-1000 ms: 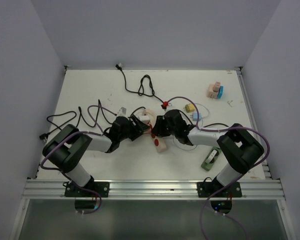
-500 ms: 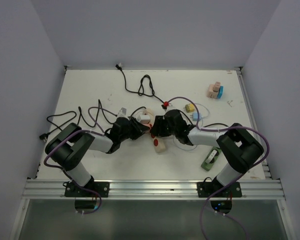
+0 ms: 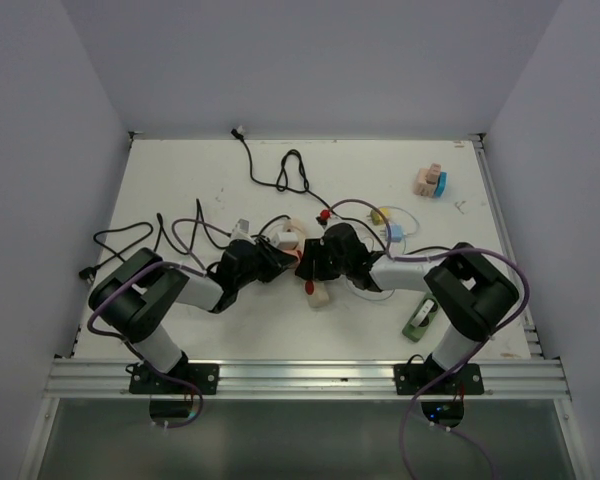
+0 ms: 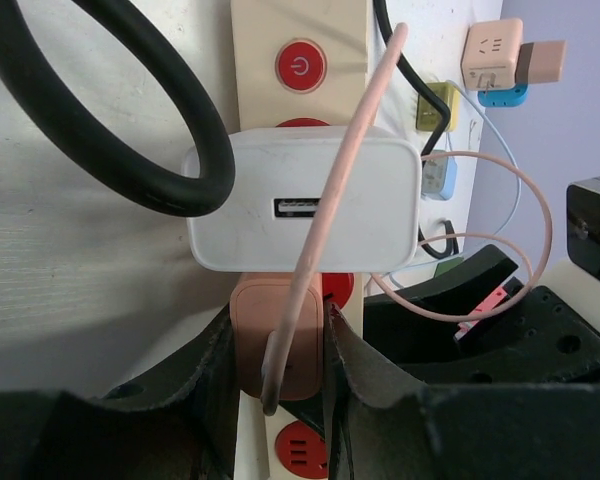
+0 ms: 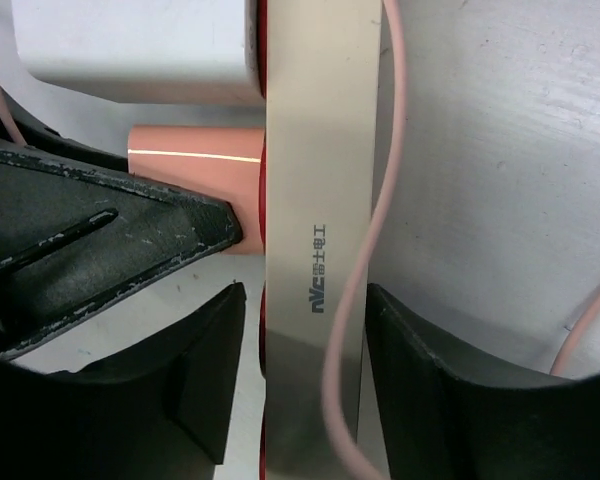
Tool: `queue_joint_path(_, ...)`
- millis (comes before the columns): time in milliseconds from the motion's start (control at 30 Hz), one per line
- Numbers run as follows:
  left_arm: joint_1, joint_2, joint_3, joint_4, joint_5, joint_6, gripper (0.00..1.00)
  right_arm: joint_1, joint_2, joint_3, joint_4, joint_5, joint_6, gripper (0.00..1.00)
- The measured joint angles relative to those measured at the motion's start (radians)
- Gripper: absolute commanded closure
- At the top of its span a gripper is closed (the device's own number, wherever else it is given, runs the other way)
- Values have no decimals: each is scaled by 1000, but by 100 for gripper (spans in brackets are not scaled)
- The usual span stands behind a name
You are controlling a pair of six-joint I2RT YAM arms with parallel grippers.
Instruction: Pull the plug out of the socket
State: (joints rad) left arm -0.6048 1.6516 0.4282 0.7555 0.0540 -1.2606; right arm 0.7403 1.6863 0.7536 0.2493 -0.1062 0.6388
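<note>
Two sockets of the smooth beige power strip (image 5: 315, 200) are filled, one by a boxy white adapter (image 4: 250, 200), the next by a rounded pink plug (image 4: 252, 340), which sits against the strip near mid-worktop. The left gripper (image 4: 278, 325) is clamped on the pink plug's sides. The right gripper (image 5: 305, 290) straddles the strip, jaws apart, with a gap on one side. A black cable (image 3: 280, 175) loops over the scuffed white worktop (image 3: 180, 180), between pale walls.

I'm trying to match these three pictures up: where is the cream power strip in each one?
Top external: power strip mid-table, its cream end showing.
Left wrist: strip top centre, running down under the white charger.
Right wrist: strip upright through the middle.
Shared landmark: the white charger sitting on it.
</note>
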Motion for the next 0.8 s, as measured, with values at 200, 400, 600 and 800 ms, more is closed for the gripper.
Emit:
queue_joint_path(200,0,-18,-19,6,-10,-2,100,4,24,19,-14,5,5,100)
queue_joint_path(400,-1,-83,-54,-34,-18,-3,100,24,24,47,-68,17,5,100)
queue_joint_path(600,3,-214,-82,-138,-45,-5,100,27,15,76,-100,-9,5,100)
queue_joint_path(800,9,-339,-82,-252,-44,-15,100,27,-31,78,-114,-35,2,100)
